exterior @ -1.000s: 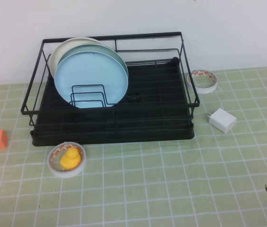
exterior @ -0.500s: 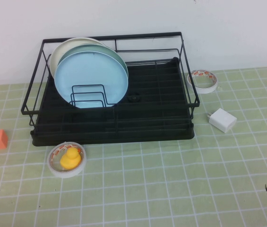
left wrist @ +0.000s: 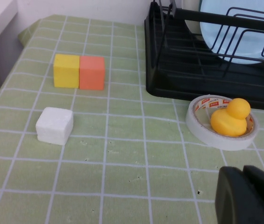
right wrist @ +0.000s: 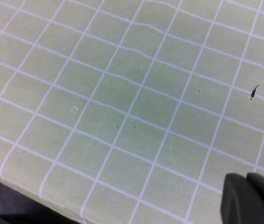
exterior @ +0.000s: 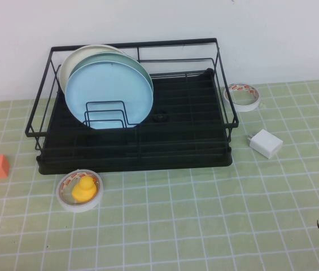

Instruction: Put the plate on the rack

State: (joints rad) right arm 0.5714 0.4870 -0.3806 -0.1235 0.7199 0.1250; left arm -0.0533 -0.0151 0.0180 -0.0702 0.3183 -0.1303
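Plate [exterior: 109, 95] upright in rack [exterior: 182, 148]; green checked table [exterior: 215, 226]; left gripper [left wrist: 249, 195], right gripper [right wrist: 252, 198] fingers closed.

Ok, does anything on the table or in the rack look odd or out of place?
One oddity: a yellow rubber duck sits inside a white tape roll in front of the black wire dish rack. The round sky-blue plastic plate stands upright in its holder. The left hand and right hand are shut, holding nothing.

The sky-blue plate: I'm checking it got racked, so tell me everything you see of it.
The plate is large, round, light sky-blue, plastic-looking, with a shallow raised rim. It stands nearly upright, leaning back on a mint-green plate, behind the wire holder at the left of the rack. No gripper touches it.
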